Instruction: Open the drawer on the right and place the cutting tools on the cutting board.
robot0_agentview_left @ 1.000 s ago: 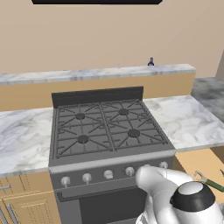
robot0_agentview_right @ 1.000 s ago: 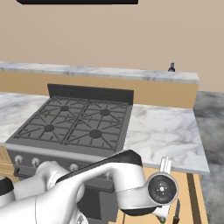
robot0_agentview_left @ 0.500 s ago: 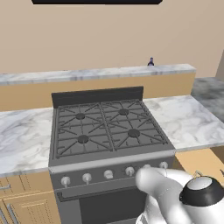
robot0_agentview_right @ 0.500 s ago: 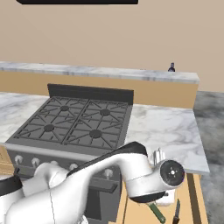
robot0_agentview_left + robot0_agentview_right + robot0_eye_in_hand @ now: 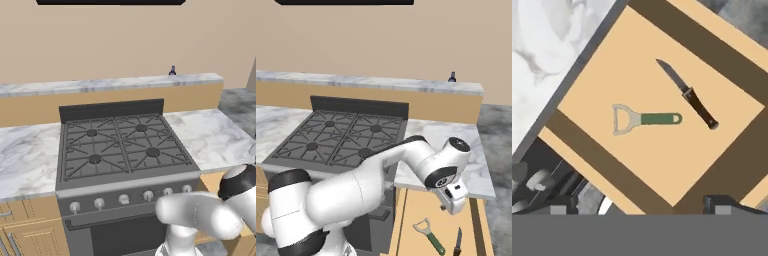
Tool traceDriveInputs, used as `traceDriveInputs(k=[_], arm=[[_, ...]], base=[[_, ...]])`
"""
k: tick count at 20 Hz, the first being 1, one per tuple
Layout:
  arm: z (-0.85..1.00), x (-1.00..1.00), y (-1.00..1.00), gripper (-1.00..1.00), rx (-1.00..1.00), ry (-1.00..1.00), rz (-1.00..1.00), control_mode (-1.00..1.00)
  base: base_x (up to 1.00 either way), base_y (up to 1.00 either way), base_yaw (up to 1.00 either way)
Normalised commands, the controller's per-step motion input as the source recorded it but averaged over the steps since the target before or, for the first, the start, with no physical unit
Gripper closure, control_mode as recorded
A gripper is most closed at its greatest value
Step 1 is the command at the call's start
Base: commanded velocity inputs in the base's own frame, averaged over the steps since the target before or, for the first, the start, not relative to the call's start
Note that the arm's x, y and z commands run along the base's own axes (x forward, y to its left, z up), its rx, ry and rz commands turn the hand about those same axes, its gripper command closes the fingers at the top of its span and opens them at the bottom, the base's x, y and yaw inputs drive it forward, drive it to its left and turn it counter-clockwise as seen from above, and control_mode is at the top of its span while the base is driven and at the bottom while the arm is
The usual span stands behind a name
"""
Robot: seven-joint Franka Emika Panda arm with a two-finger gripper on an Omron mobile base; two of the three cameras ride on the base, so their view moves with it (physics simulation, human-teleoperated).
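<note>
Drawer (image 5: 662,150) standing open beside the stove (image 5: 336,140), under the counter (image 5: 476,175) edge. Peeler (image 5: 644,119) and knife (image 5: 688,95) lying apart mid-floor, clear of the walls. Gripper (image 5: 639,202) hovering above, fingers spread wide, grasping nothing.

The drawer (image 5: 662,165) stands pulled out below the marble desk (image 5: 456,150), its flat tan floor bare apart from two cutting tools lying well apart from each other. One is a green-handled peeler (image 5: 643,119) with a pale looped head, lying near the middle of the floor; the other is a dark-handled knife (image 5: 688,94) with a slim grey blade, lying beside it at an angle. In the right base view the peeler (image 5: 429,235) and the knife (image 5: 458,241) lie side by side on the drawer floor (image 5: 421,210).
</note>
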Motion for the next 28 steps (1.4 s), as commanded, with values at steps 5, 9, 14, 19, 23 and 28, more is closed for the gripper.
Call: traceDriveInputs(k=[5,9,14,19,23,28], arm=[[-0.70,0.03,-0.22,-1.00,-0.09,0.00,0.46,-1.00],[-0.83,-0.01,-0.06,-1.00,-0.04,0.00,0.55,-1.00],[-0.55,0.00,0.00,-1.00,-0.02,-0.01,0.38,-1.00],[-0.45,0.00,0.00,-1.00,-0.09,0.00,0.26,-1.00],[-0.47,0.00,0.00,-1.00,-0.08,0.00,0.41,-1.00],[-0.46,0.00,0.00,-1.00,0.00,0.00,0.42,-1.00]], base=[[0.00,0.00,0.00],[0.00,0.00,0.00],[0.00,0.00,0.00],[0.00,0.00,0.00],[0.00,0.00,0.00],[0.00,0.00,0.00]])
